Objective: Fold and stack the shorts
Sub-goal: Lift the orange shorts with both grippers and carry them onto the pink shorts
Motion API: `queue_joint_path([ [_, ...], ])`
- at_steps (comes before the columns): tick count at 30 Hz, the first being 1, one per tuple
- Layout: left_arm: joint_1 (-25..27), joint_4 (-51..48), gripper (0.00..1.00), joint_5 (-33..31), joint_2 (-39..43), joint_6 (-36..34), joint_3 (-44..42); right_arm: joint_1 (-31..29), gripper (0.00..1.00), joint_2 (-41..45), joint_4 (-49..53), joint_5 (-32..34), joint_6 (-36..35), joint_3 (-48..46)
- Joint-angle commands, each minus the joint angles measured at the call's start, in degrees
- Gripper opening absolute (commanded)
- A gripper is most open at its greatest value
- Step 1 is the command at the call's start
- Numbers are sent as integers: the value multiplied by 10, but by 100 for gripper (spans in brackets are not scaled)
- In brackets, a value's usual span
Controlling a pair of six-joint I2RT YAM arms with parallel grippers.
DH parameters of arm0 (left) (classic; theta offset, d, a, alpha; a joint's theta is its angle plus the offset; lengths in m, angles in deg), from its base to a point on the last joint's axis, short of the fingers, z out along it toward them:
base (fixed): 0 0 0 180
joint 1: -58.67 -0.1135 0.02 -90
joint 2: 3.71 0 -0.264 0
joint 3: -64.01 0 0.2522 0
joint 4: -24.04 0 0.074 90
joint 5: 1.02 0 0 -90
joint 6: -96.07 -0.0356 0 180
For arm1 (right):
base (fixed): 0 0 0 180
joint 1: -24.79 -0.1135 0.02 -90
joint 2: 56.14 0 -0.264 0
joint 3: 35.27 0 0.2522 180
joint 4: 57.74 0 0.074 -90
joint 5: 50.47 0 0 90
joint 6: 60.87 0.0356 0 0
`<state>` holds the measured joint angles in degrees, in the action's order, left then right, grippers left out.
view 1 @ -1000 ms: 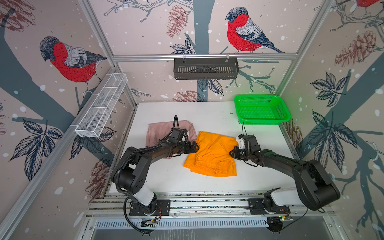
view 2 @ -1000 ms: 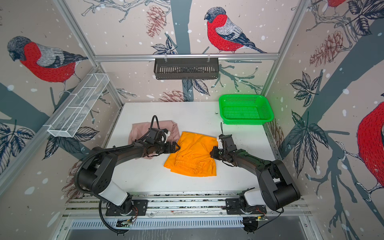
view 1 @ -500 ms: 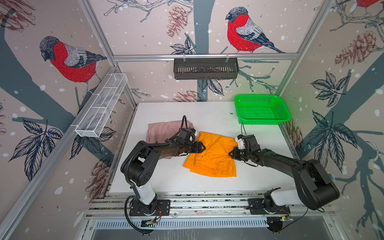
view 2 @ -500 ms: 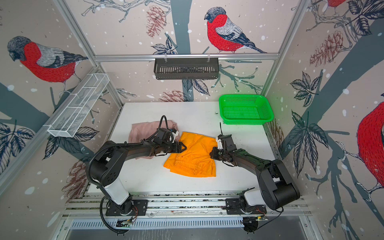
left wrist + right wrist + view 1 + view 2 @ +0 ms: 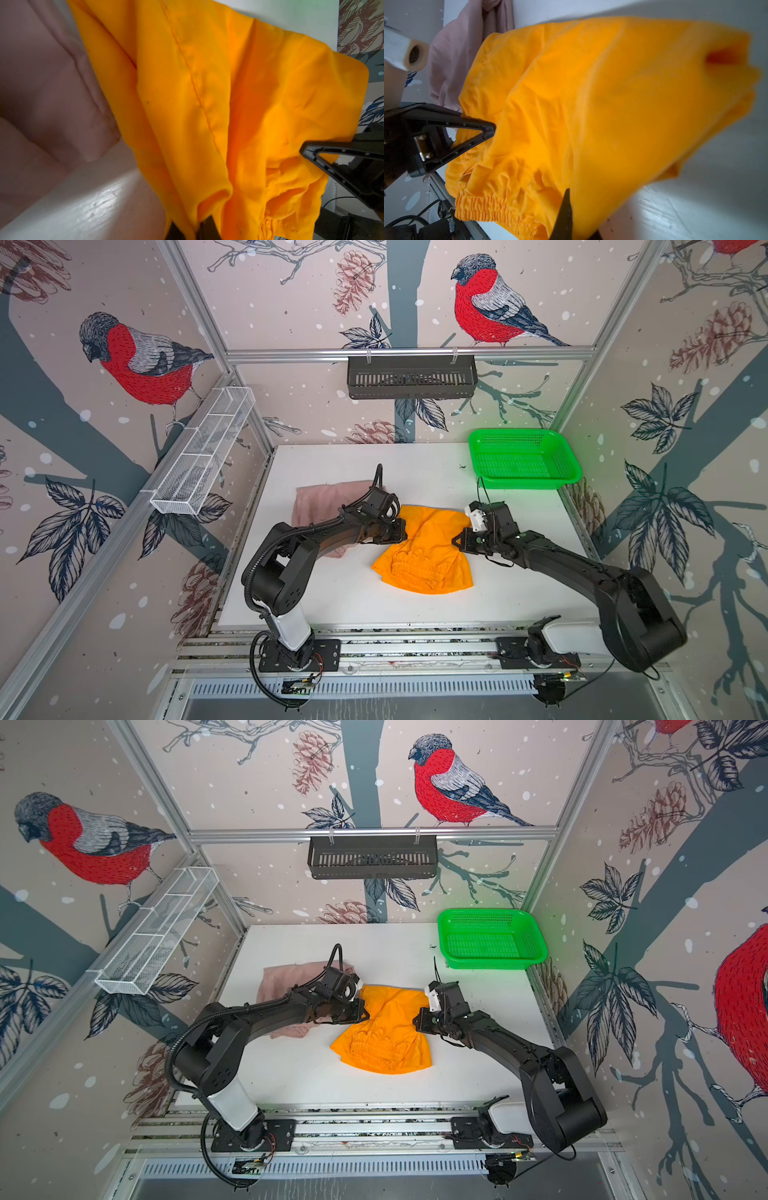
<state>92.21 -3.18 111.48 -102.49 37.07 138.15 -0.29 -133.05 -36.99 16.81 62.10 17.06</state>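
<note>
The orange shorts (image 5: 424, 549) lie on the white table (image 5: 332, 597), forward of the green basket (image 5: 523, 485) and to its left, well apart from it. Their gathered waistband (image 5: 415, 570) is the edge farthest from the basket, turned toward the front rail (image 5: 415, 649), while the leg ends point back toward the basket's end of the table. The cloth is drawn in and bunched across its middle, where it is pinched from both sides.

The left gripper (image 5: 404, 531) is closed tight on the side of the orange pair that faces away from the basket. In the left wrist view a fold of that cloth (image 5: 228, 104) runs down between its dark fingers (image 5: 207, 228). The right gripper (image 5: 457, 540) is clamped narrow on the side nearer the basket, about midway along it, and in the right wrist view one of its fingers (image 5: 564, 212) presses into the fabric (image 5: 591, 104). The two grippers face each other across the shorts, near but apart.

The pink shorts (image 5: 320, 502) lie farther from the basket than the orange pair, partly hidden under the left arm (image 5: 332, 531). Whether the two pairs touch I cannot tell.

A black slotted tray (image 5: 411, 377) hangs on the back wall, above the basket and to its left. A white wire shelf (image 5: 199, 464) sits on the side wall farthest from the basket
</note>
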Motion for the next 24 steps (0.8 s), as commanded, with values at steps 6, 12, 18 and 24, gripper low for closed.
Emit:
queue_joint_path([
  [6, -12, -301, 0, -57, 25, -55, 165, -59, 3, -39, 97, -10, -27, 170],
  [12, -101, -370, 0, -109, 86, -95, 189, -93, 3, -137, 46, -52, -37, 265],
  [18, -197, -433, 0, -153, 93, -149, 235, -128, 3, -258, 27, -88, -68, 414],
  [24, -299, -416, 0, -194, 118, -168, 182, -148, 2, -392, 17, -138, -63, 574],
])
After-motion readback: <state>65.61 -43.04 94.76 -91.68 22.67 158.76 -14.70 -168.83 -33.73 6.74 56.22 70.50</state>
